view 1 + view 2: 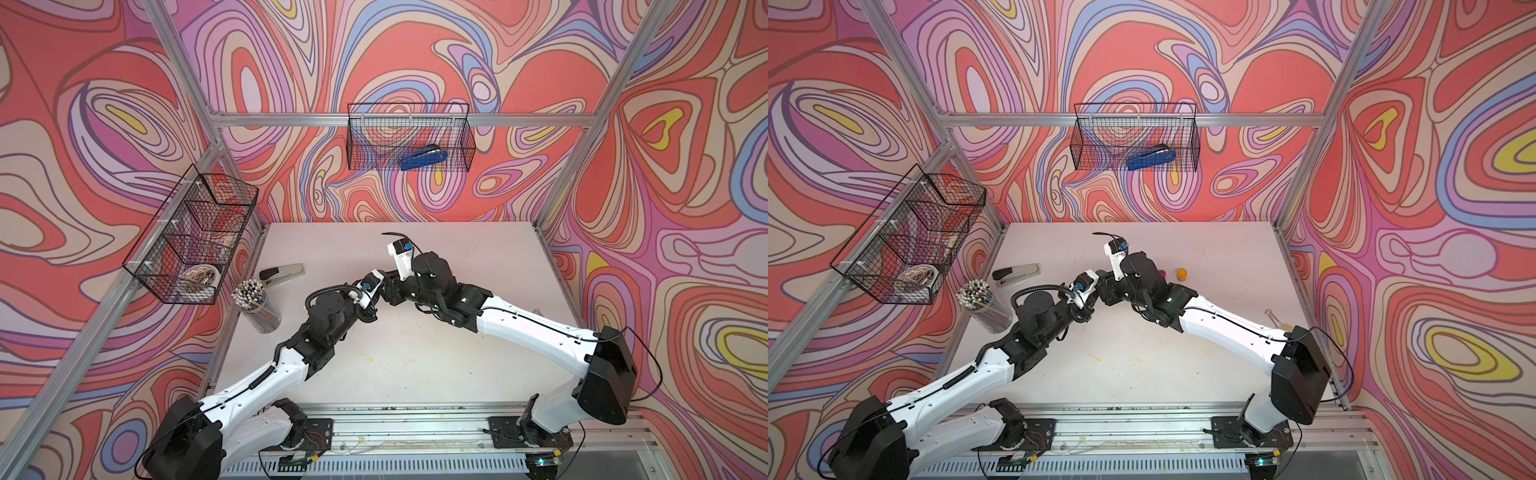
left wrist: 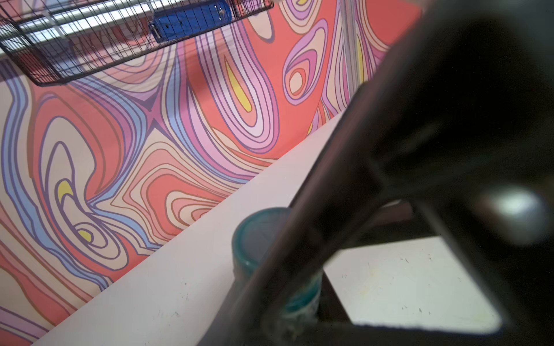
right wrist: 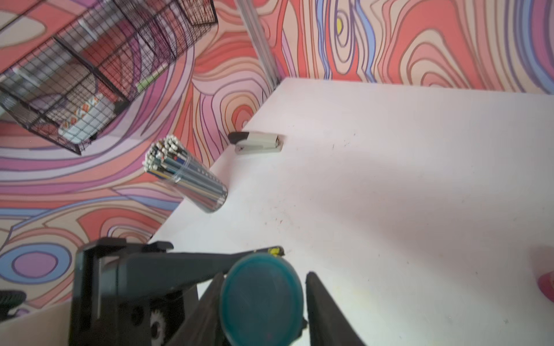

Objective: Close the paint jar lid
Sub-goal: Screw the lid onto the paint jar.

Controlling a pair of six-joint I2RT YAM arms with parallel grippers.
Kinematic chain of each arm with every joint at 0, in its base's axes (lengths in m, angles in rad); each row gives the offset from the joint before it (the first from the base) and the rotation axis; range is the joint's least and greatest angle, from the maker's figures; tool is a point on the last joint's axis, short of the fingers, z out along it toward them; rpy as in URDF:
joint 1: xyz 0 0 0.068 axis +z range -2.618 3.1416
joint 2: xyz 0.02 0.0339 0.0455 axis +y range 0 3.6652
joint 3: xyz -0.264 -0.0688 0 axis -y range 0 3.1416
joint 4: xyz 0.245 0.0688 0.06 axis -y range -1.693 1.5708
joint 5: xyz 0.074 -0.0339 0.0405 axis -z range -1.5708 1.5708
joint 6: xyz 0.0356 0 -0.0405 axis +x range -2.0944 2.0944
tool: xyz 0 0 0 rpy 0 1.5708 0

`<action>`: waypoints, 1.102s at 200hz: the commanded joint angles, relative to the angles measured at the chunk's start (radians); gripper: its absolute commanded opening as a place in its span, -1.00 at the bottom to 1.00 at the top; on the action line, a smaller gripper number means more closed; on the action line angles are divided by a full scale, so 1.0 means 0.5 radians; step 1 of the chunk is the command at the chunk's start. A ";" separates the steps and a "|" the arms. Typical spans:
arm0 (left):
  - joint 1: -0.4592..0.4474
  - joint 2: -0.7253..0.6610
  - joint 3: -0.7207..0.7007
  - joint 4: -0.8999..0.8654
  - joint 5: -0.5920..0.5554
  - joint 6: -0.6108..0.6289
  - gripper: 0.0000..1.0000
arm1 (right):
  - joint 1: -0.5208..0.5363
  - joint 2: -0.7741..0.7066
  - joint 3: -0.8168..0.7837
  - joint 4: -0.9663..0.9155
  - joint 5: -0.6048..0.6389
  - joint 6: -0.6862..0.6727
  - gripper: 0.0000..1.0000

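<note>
1. Teal marks your target: the paint jar [image 2: 254, 239] is out toward the middle of the desk [image 1: 415, 353], at the spot where your two arms meet.
2. Your left jaws are clenched on the jar's body, below the cap. One left finger [image 3: 209, 257] runs along just beside the jar, with a dab of yellow paint at its tip.
3. The jar's base hangs well above the desk.
4. The teal lid [image 3: 260, 299] sits on top of the jar and looks level. Whether it is fully seated does not show.
5. Your right jaws straddle the lid from above but are released. One right finger [image 3: 208, 308] lies against the rim, while the other [image 3: 326, 314] stands just off it with a sliver of desk showing between.
6. In both top views the two wrists cover almost all of the jar.
7. A grey stapler [image 1: 281, 275] and a clear cup of pencils [image 1: 255, 305] stand near the desk's left edge, well apart from the jar.
8. A small orange-capped jar [image 1: 1181, 273] stands on the desk beyond your right arm.
9. A blue stapler [image 1: 423, 160] lies in the wire basket [image 1: 374, 137] on the back wall.
</note>
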 commanded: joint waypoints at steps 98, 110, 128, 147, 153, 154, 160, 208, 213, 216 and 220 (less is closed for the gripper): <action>-0.012 -0.204 -0.046 -0.026 0.016 -0.135 -0.45 | -0.010 -0.519 -0.270 -0.481 0.277 -0.215 0.66; -0.012 -0.253 -0.046 -0.113 0.092 -0.141 -0.45 | -0.058 -0.580 -0.302 -0.449 0.191 -0.319 0.67; -0.012 -0.336 -0.034 -0.273 0.303 -0.152 -0.45 | -0.153 -0.639 -0.310 -0.402 -0.044 -0.507 0.67; -0.012 -0.407 -0.040 -0.393 0.581 -0.182 -0.44 | -0.209 -0.652 -0.252 -0.409 -0.401 -0.758 0.63; -0.012 -0.426 -0.046 -0.411 0.659 -0.194 -0.44 | -0.210 -0.649 -0.235 -0.419 -0.519 -0.833 0.62; -0.012 -0.428 -0.046 -0.412 0.672 -0.196 -0.44 | -0.210 -0.649 -0.232 -0.418 -0.528 -0.844 0.62; -0.012 -0.441 -0.046 -0.412 0.732 -0.215 -0.44 | -0.208 -0.647 -0.221 -0.413 -0.615 -0.885 0.61; -0.012 -0.509 -0.138 -0.400 0.854 -0.266 -0.44 | -0.210 -0.456 -0.085 -0.441 -0.926 -0.975 0.28; -0.012 -0.502 -0.127 -0.425 0.869 -0.255 -0.44 | -0.210 -0.450 -0.085 -0.426 -0.945 -0.969 0.24; -0.012 -0.496 -0.117 -0.445 0.875 -0.249 -0.44 | -0.209 -0.447 -0.086 -0.410 -0.958 -0.961 0.22; -0.012 -0.491 -0.104 -0.468 0.874 -0.242 -0.44 | -0.209 -0.447 -0.089 -0.396 -0.968 -0.964 0.20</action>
